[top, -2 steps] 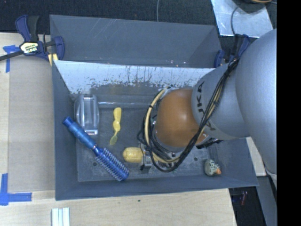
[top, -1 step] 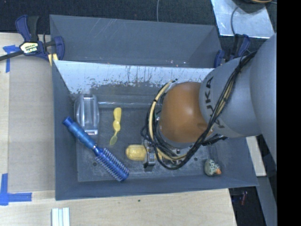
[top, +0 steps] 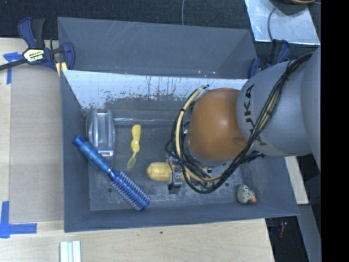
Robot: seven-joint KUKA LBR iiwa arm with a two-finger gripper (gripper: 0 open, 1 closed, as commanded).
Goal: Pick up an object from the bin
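Observation:
My gripper (top: 175, 180) reaches down below the orange wrist cover in the middle of the bin, and only a small dark part of it shows. A yellow rounded lump (top: 158, 171) lies right beside it on the left, touching or nearly touching it. A thin yellow spoon-like piece (top: 134, 144) lies further left, pointing up and down. A blue hairbrush (top: 110, 173) lies slantwise along the front left, bristle end near the bin's front.
A clear plastic cup (top: 101, 131) lies on its side at the back left. A small greenish-grey and orange object (top: 246, 194) sits at the front right corner. The arm and its cables cover the bin's right half.

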